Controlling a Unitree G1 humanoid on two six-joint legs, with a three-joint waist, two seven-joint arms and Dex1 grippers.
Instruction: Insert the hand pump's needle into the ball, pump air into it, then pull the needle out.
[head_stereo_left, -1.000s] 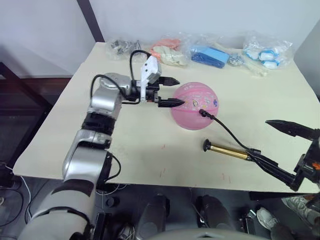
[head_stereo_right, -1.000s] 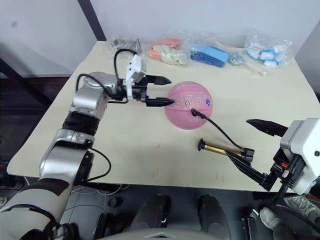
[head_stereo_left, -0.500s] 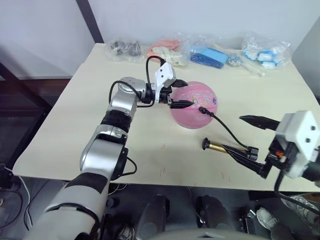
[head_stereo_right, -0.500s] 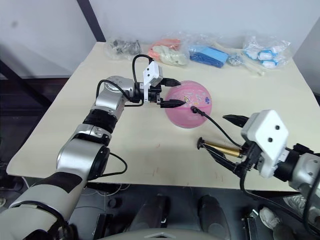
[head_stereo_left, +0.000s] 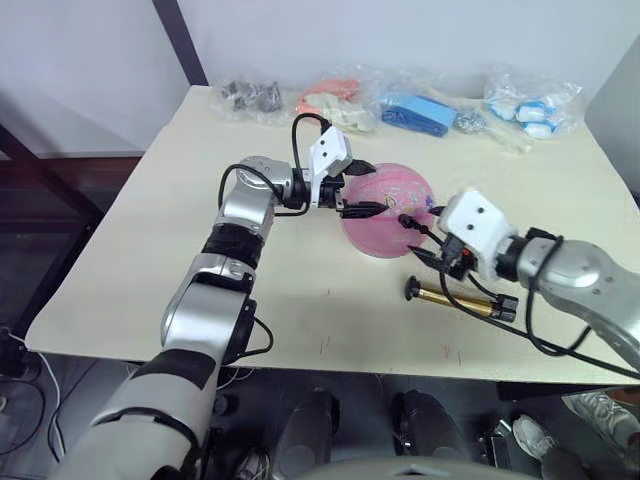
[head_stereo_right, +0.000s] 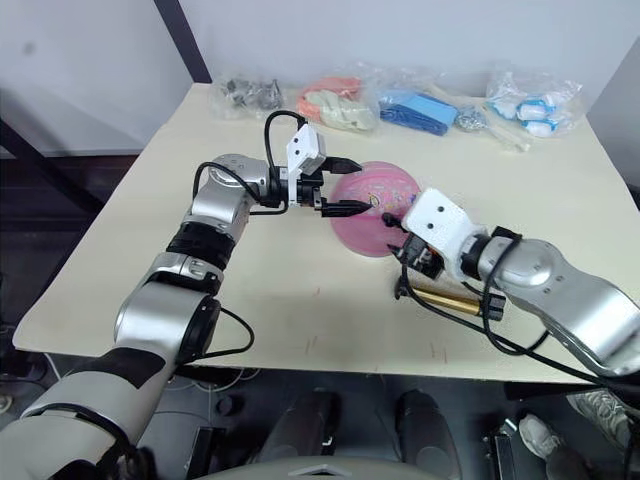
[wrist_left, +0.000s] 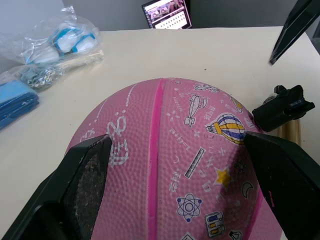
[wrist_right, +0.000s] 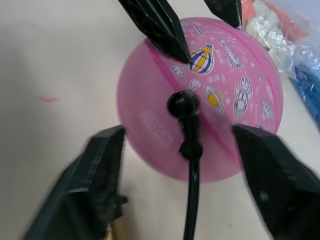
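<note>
The hand pump (head_stereo_left: 458, 299) lies near the front edge of the cream table (head_stereo_left: 150, 250), its hose running up to the needle fitting (wrist_right: 184, 106) plugged into the ball (head_stereo_left: 385, 200). The right gripper (wrist_right: 182, 165) hovers at the ball's right side, jaws wide apart around the hose, holding nothing. The left gripper (wrist_left: 175, 150) spans the ball's left side, open, fingertips (head_stereo_left: 372, 207) on its skin. Plastic bags (head_stereo_left: 425, 105) line the table's far edge below a grey wall (head_stereo_left: 400, 30).

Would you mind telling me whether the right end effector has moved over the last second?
Yes. The right end effector has swung from the table's right edge in toward the ball, now beside the hose fitting.
</note>
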